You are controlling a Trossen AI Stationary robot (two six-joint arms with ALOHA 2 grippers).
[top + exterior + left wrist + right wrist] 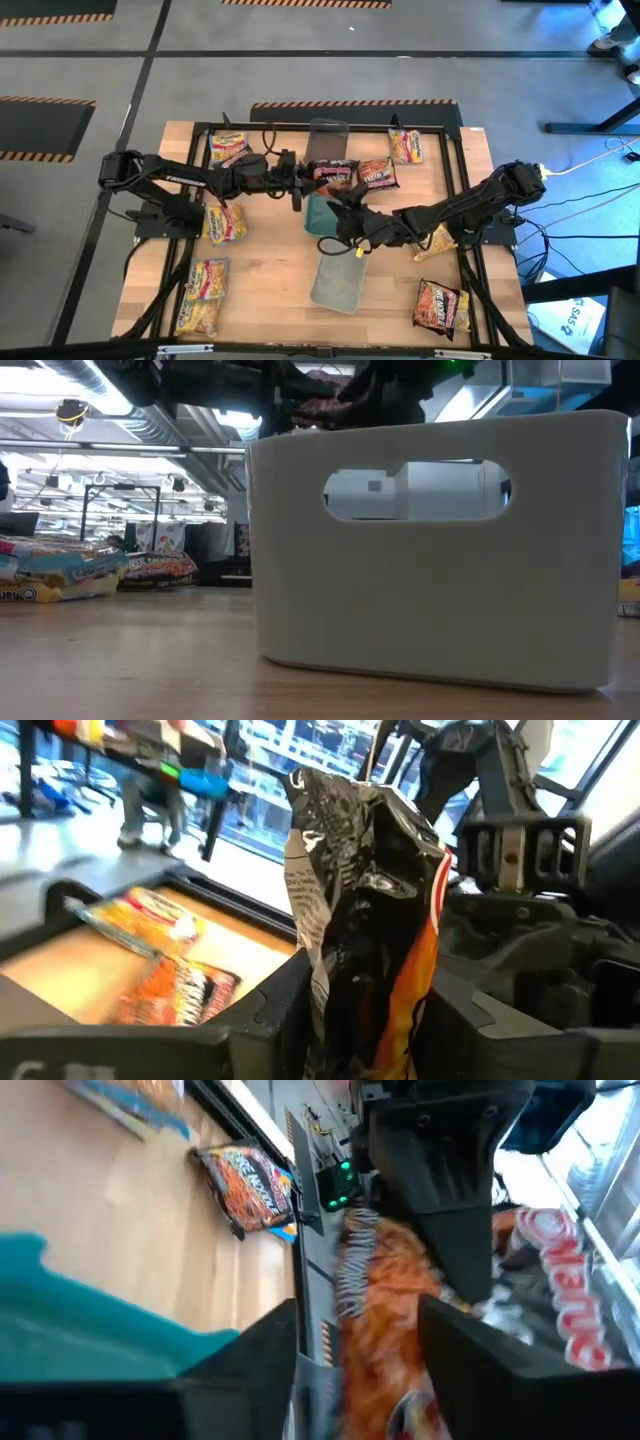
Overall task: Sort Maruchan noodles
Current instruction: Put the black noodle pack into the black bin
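A dark red-brown Maruchan noodles packet [330, 172] hangs in the air over the table's middle, above the teal tray [318, 215]. My left gripper [300, 185] reaches in level from the table's left and is shut on the packet [365, 890]. My right gripper [345, 198] comes from the right and stands open. Its fingers [262, 1370] stand on either side of the packet's other end [385, 1320]. Further packets [228, 148] [378, 173] lie flat on the table. My left gripper pinches the packet's left end [360, 1020] between its two fingers, which point level from the table's left. The packet stands on edge, crumpled, lifted clear of the table and trays. My right gripper: a gap shows beside one finger; whether the other finger touches the packet, I cannot tell.
A white tray [340, 280] stands near the front and fills the low view [430, 560]. Another tray [328, 135] stands at the far middle. Packets lie far right [405, 145], left [225, 222], front left [200, 295], front right [440, 305] and beside the right arm [435, 240].
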